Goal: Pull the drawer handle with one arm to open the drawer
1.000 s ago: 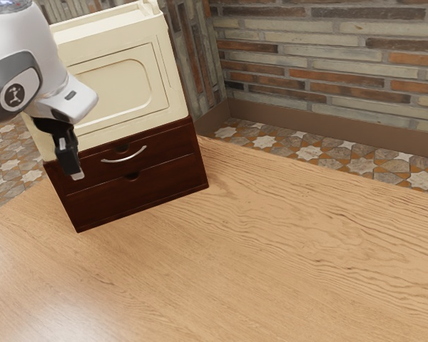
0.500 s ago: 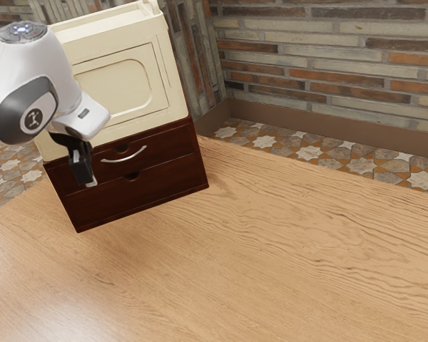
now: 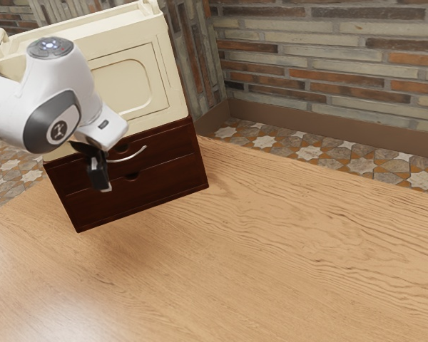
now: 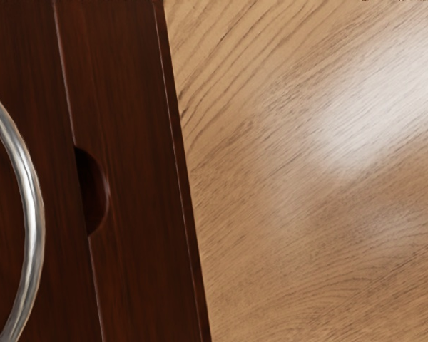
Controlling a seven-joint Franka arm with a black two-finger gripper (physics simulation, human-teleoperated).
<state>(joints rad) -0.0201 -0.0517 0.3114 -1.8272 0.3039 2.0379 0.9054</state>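
Pulling lies ahead: the upper drawer (image 3: pixel 175 142) looks closed, its handle (image 3: pixel 133 157) near your gripper (image 3: pixel 105 188); released or clenched, you cannot tell.

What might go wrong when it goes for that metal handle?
The gripper hangs close to the dark drawer fronts, so it might bump them on its way. The handle is a slim, curved bar, so a poor grip could slip off. The cabinet stands on the table and might slide when pulled.
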